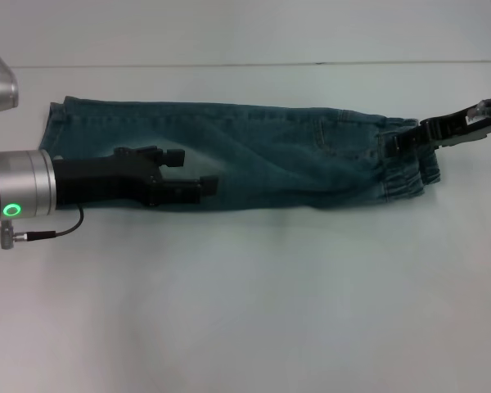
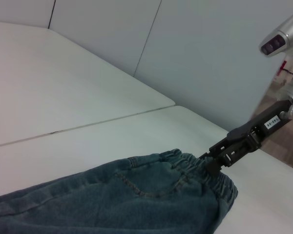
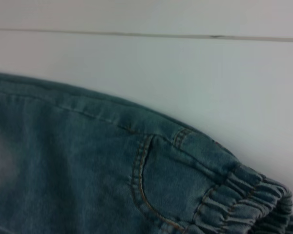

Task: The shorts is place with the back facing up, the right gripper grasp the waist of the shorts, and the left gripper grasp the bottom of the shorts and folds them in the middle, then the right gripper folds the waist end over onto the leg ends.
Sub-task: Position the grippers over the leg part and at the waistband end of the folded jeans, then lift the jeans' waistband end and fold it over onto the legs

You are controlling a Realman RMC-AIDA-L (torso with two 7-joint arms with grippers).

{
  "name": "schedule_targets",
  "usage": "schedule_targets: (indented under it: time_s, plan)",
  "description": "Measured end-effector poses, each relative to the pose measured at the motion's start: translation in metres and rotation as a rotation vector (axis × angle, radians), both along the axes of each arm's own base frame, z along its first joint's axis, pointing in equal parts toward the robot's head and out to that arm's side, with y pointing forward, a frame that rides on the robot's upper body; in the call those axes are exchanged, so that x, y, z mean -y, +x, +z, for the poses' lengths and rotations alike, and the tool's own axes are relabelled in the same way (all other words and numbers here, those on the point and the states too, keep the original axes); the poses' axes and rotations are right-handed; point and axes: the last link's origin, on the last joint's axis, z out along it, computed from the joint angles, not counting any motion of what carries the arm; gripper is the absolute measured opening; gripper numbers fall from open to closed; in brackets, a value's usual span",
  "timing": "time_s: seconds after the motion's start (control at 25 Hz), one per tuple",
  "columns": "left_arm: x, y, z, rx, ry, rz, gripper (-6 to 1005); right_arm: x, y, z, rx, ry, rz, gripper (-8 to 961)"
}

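Observation:
The shorts [image 1: 254, 155] lie folded lengthwise in a long strip across the table. Their leg ends [image 1: 56, 127] are at the left and the ruffled waist [image 1: 407, 170] is at the right. My left gripper [image 1: 192, 169] hovers over the leg half of the strip, its fingers open with only denim showing between them. My right gripper [image 1: 403, 141] is at the waist, starting to close on the elastic band. The left wrist view shows the right gripper [image 2: 216, 160] open at the waist [image 2: 219, 183]. In the right wrist view, a pocket [image 3: 171, 180] and the gathered band [image 3: 244, 200] show at the lower right.
The white table [image 1: 245, 311] has a thin seam [image 1: 229, 64] running across behind the shorts. A grey wall [image 2: 210, 58] stands beyond the table's far side in the left wrist view.

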Motion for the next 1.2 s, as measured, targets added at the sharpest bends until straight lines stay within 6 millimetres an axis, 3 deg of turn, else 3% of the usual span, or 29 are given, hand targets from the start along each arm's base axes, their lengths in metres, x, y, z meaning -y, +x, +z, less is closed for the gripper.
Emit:
schedule_targets:
  time_s: [0.36,0.8,1.2]
  plan:
    - [0.000,0.000,-0.002,-0.004,0.007,-0.005,916,0.001,-0.003,-0.011,0.038,-0.023,0.027,678]
    - [0.001,-0.001,-0.002,0.003,0.015,-0.004,871,0.001,-0.003,-0.010,0.043,-0.020,0.047,288]
    - [-0.024,0.004,-0.006,0.015,0.220,0.023,799,0.001,-0.010,0.021,-0.051,0.031,0.094,185]
